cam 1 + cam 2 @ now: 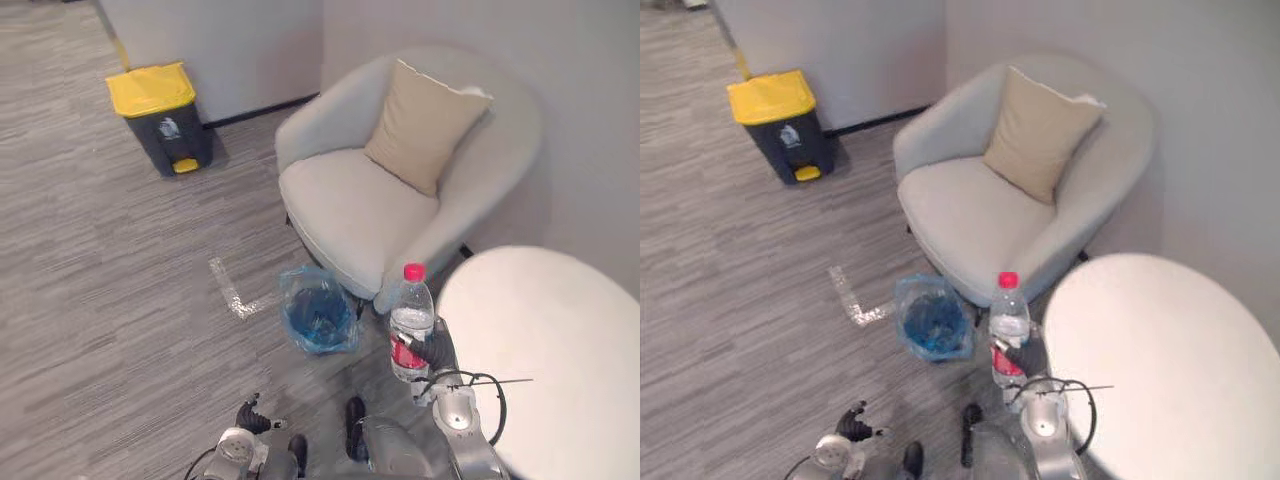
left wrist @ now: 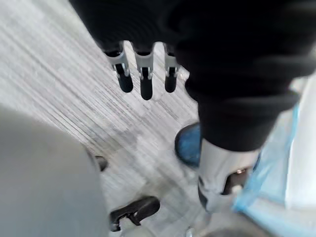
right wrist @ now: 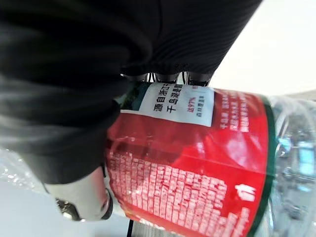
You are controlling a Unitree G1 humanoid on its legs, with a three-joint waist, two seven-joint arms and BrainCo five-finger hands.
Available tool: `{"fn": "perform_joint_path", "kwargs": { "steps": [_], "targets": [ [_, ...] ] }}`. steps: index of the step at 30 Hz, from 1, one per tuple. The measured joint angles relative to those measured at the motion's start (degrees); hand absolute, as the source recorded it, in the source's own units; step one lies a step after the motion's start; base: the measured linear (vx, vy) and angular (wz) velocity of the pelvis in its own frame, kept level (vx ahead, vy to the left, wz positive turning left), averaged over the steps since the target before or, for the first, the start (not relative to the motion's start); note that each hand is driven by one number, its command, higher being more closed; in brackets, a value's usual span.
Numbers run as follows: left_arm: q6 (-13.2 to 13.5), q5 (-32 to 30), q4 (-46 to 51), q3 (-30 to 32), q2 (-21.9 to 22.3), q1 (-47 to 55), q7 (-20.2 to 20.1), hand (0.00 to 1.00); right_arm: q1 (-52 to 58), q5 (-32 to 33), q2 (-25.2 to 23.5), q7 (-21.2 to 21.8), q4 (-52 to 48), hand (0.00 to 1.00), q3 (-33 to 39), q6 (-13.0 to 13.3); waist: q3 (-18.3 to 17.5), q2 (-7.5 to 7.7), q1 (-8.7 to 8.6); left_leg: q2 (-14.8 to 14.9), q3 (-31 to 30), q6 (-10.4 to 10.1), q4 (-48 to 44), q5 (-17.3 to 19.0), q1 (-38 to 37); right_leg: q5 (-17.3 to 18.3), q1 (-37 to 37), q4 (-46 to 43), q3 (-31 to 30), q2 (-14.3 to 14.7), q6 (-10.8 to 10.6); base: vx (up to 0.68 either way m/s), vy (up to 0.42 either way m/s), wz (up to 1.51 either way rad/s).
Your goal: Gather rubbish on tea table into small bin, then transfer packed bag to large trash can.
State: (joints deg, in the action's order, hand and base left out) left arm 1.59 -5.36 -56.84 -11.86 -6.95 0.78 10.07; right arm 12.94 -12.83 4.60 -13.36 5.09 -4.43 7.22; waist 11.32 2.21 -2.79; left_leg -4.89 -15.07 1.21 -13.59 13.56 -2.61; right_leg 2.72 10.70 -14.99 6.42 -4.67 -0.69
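**Right hand closed on the water bottle beside the tea table**

Right hand (image 1: 437,350) has its fingers and thumb (image 3: 84,197) wrapped round the red label of a clear plastic water bottle (image 1: 411,320). The bottle stands upright in that grasp with its red cap on top, just off the near-left edge of the round white tea table (image 1: 560,350).

On the robot's left of the bottle, the small bin (image 1: 318,312) sits on the grey floor. It is lined with a blue bag that is open at the top, and it is close against the front of the pale armchair (image 1: 350,205). A beige cushion (image 1: 420,125) leans tilted against the chair's backrest. An L-shaped strip of tape (image 1: 232,292) lies on the floor just left of the bin.

Left hand (image 2: 143,79) hangs low on the robot's left side over the floor, fingers straight and holding nothing.

Well apart from all this, the large trash can (image 1: 160,115), dark grey with a yellow lid, stands by the far wall.
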Motion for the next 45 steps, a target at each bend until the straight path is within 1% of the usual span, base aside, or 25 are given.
{"fn": "perform_joint_path", "kwargs": {
  "steps": [1,2,3,4,6,9,10,11,12,13,17,21,22,24,25,26,27,29,30,31,33,36,38,41,45],
  "targets": [
    [-0.3,0.0,-0.1,0.8,1.0,0.3,0.0,0.0,0.0,0.0,0.4,0.2,-0.2,1.0,0.1,0.0,-1.0,-2.27,0.32,2.1,1.9,-1.6,-3.4,1.8,1.7,0.9,-1.0,0.9,2.6,1.3,1.0,0.53,-0.32,1.01],
    [-0.8,0.1,0.0,1.8,2.1,0.4,0.0,0.0,-0.5,0.6,0.3,0.3,-0.2,1.0,1.2,0.0,-1.0,-3.96,0.18,4.6,6.8,-3.2,-8.3,2.4,3.8,1.1,-3.7,3.2,5.3,2.7,2.0,0.51,-0.235,1.0],
    [-0.9,0.1,0.3,2.0,2.2,0.4,0.0,0.0,-0.7,0.6,0.2,0.3,-0.2,1.0,1.5,0.0,-0.6,-4.36,0.5,6.4,10.3,-5.1,-12.2,3.0,4.8,1.0,-6.9,5.6,5.5,3.8,2.5,0.48,-0.178,0.86],
    [-0.9,0.1,0.5,2.0,2.1,0.4,0.0,0.0,-1.2,0.6,0.1,0.3,-0.2,1.0,1.5,0.0,-0.4,-4.23,0.79,7.4,12.5,-6.0,-13.7,3.8,4.6,1.0,-9.0,6.9,5.5,4.2,2.5,0.34,-0.108,0.41],
    [-1.0,0.2,1.2,1.9,2.2,0.6,0.1,0.0,-1.8,0.6,0.2,0.2,-0.2,1.0,1.7,0.0,-0.3,-3.99,1.08,9.9,16.9,-6.6,-14.3,4.7,4.7,1.0,-12.0,8.5,5.3,4.3,2.6,0.22,-0.039,0.14],
    [-1.2,0.1,1.6,1.8,2.3,0.5,0.1,0.0,-3.0,0.6,0.2,-0.1,0.0,1.0,2.5,0.0,-0.3,-4.17,1.07,12.1,18.0,-6.6,-8.6,4.2,6.5,1.0,-12.7,9.4,5.0,3.4,2.5,0.12,0.076,-0.04],
    [-1.2,-0.2,1.6,1.5,2.3,0.5,0.0,0.0,-2.8,0.4,0.3,-0.2,0.3,1.0,2.6,0.0,-0.4,-4.84,1.01,13.4,17.7,-6.6,-4.1,0.3,6.5,1.1,-12.8,9.4,5.0,3.4,2.1,0.11,0.203,-0.11],
    [-1.3,-0.5,1.6,1.2,2.4,0.5,-0.1,0.0,-2.8,0.4,0.4,-0.2,0.4,1.0,2.6,0.0,-0.3,-5.27,0.9,13.9,17.2,-8.0,-2.7,-2.3,6.6,1.5,-12.9,9.4,4.6,3.7,1.3,0.1,0.234,-0.25],
    [-1.3,-0.9,1.4,1.2,2.3,0.0,0.1,0.0,-2.6,0.4,-0.1,-0.1,1.0,1.0,2.5,-0.4,-0.2,-4.31,1.21,12.9,18.0,-7.7,-2.3,-2.5,5.7,1.7,-12.9,9.4,3.3,2.6,0.2,0.08,0.267,-0.27],
    [-1.3,-0.9,1.2,1.1,1.8,0.0,0.0,0.0,-1.9,0.3,-0.7,0.1,1.0,1.0,1.8,-0.4,-0.1,-3.9,1.33,11.8,18.8,-7.2,-1.5,-2.8,5.1,1.4,-12.8,9.4,2.5,1.7,-0.4,0.05,0.21,-0.32],
    [-1.3,-1.3,1.0,0.6,1.3,-0.1,-0.1,0.0,-1.8,0.3,-1.3,1.0,2.0,1.0,1.1,-0.5,-0.1,-3.77,1.36,9.3,21.5,-6.2,-0.4,-3.4,3.4,0.7,-12.6,9.4,-0.1,-0.7,-2.2,0.01,0.151,-0.26],
    [-1.0,-1.2,1.1,0.7,0.6,-0.2,0.1,0.0,-5.9,-0.3,-1.1,1.1,7.7,1.0,-1.3,-0.6,0.6,-3.63,1.89,9.0,23.8,-5.7,-0.5,-3.7,5.2,0.4,-8.8,7.9,-2.4,-1.0,-2.8,-0.07,0.047,-0.31],
    [-0.7,-1.1,1.2,0.8,0.6,-0.6,0.7,0.0,-7.5,-0.5,-1.0,1.0,8.2,1.0,-2.1,-0.6,1.5,-3.92,1.85,9.0,24.0,-5.2,-0.8,-4.0,7.1,0.5,-6.3,6.5,-2.6,-1.1,-2.9,-0.11,-0.02,-0.13],
    [-0.5,0.1,1.7,1.0,0.6,-1.8,1.3,0.0,-10.9,-0.6,0.1,1.0,10.0,1.0,-3.5,-0.6,3.4,-4.28,1.81,9.2,23.9,-5.1,-2.4,-4.0,10.4,0.5,-2.7,4.4,-3.2,-1.2,-2.9,-0.17,-0.022,-0.04],
    [-0.2,1.1,2.0,1.5,0.6,-2.6,1.5,0.0,-13.2,-0.6,0.5,1.0,11.3,1.0,-4.8,-0.5,5.0,-4.59,1.92,9.4,23.8,-4.9,-4.0,-3.9,12.8,0.6,-0.6,3.3,-3.3,-1.1,-3.0,-0.23,-0.03,0.03],
    [0.4,2.3,2.4,2.1,0.7,-3.3,2.3,0.0,-15.4,-0.6,1.2,1.0,12.6,1.0,-5.3,-0.6,6.8,-5.01,1.93,9.5,23.5,-4.1,-5.9,-3.4,15.4,1.0,1.6,2.0,-3.3,-1.0,-3.3,-0.26,-0.028,0.06],
    [0.5,3.3,2.8,3.0,0.8,-4.3,2.6,0.0,-17.2,-0.6,2.1,1.0,13.3,1.0,-5.3,-0.6,8.3,-5.39,1.98,9.7,23.3,-4.1,-7.4,-3.4,17.9,1.0,4.0,0.4,-3.2,-0.9,-3.2,-0.24,-0.028,0.07],
    [0.6,5.6,3.2,4.4,1.2,-5.5,3.8,0.0,-19.7,-0.8,2.7,0.7,14.3,1.0,-5.8,-1.0,9.8,-5.76,2.12,9.8,22.7,-3.9,-9.7,-3.2,22.8,1.3,8.9,-2.6,-2.9,-1.2,-3.1,-0.21,-0.01,0.15],
    [0.7,6.6,3.6,5.3,1.2,-6.5,4.5,0.0,-20.6,-0.8,3.0,0.0,14.3,1.0,-5.8,-1.1,11.2,-5.84,2.13,9.6,22.2,-3.9,-10.7,-3.3,25.0,1.5,11.2,-4.3,-2.3,-1.7,-3.0,-0.23,0.006,0.28],
    [0.7,7.8,4.1,6.2,1.4,-7.4,5.2,0.0,-21.4,-0.9,3.0,-0.6,14.2,1.0,-5.8,-1.4,12.3,-5.65,2.34,9.6,22.1,-3.8,-11.7,-3.4,27.1,1.9,13.5,-6.2,-1.9,-2.2,-2.9,-0.22,0.009,0.28],
    [0.8,9.0,5.0,7.7,2.0,-8.9,6.1,0.0,-23.0,-1.1,3.0,-1.3,14.2,1.0,-5.8,-1.6,13.2,-5.59,3.09,9.4,21.7,-3.7,-13.8,-3.6,31.4,2.6,18.0,-9.5,-1.7,-2.7,-2.9,-0.14,-0.009,0.22],
    [1.0,10.4,7.5,11.0,3.4,-11.2,7.6,0.0,-27.7,-1.4,3.5,-2.7,14.2,1.0,-5.6,-2.5,13.6,-5.64,3.21,9.4,20.7,-3.3,-16.8,-3.8,39.9,3.0,25.7,-13.1,-0.4,-3.6,-2.5,-0.11,-0.013,0.32],
    [1.5,11.9,9.4,12.4,4.1,-12.9,8.5,0.0,-31.2,-2.5,4.4,-3.7,14.1,1.0,-5.5,-2.9,14.7,-5.57,3.57,9.5,20.7,-3.0,-18.2,-4.4,43.6,3.4,29.3,-15.3,0.3,-4.4,-2.3,-0.07,-0.014,0.33],
    [2.7,14.3,13.7,14.1,6.6,-14.8,8.8,0.0,-37.9,-2.6,6.0,-5.6,14.1,1.0,-5.1,-3.4,15.4,-5.49,5.1,9.5,20.6,-2.9,-20.5,-4.8,50.2,3.5,35.6,-18.0,0.7,-5.1,-2.3,-0.05,0.005,0.17],
    [3.1,15.8,18.3,14.9,8.5,-15.8,9.8,0.0,-44.4,-2.3,7.0,-7.1,14.1,1.0,-4.6,-3.8,16.1,-5.44,5.85,9.1,20.6,-2.5,-21.4,-5.5,55.3,3.6,40.5,-19.6,1.3,-6.2,-2.2,-0.01,0.027,0.18]
  ]
}}
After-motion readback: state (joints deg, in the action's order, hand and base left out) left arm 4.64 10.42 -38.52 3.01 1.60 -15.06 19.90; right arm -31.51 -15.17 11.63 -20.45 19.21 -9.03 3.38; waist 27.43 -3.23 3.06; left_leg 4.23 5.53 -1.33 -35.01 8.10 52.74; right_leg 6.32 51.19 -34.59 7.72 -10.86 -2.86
